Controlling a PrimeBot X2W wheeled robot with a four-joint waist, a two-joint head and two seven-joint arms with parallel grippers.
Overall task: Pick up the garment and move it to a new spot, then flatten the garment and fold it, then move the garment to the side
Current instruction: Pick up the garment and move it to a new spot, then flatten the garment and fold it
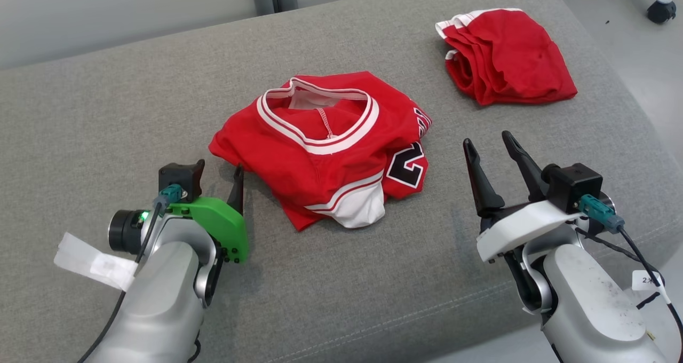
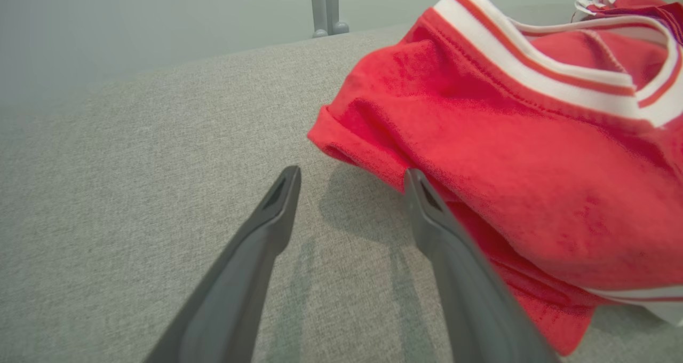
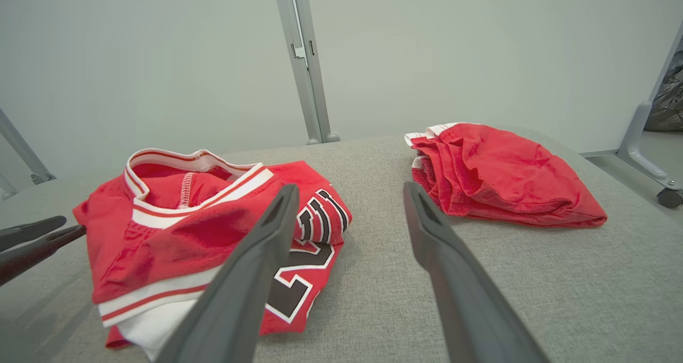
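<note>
Left gripper (image 2: 352,175), right gripper (image 1: 487,139) both released. Jersey (image 1: 320,165) mid-frame looks crumpled; flatten and fold it before shifting it aside.

Jersey (image 1: 325,149) sits mid cushion (image 1: 106,112), collar toward far side. Second garment (image 1: 507,53) lies far right of it, well apart, close to cushion's right edge. Left gripper (image 2: 352,175) at near left, just beside jersey's left edge. Right gripper (image 1: 487,139) at near right, apart from jersey, second garment beyond it. Post (image 3: 304,58) stands behind cushion's far edge. Wheel (image 1: 660,12) on floor (image 1: 624,26), off far right corner.
</note>
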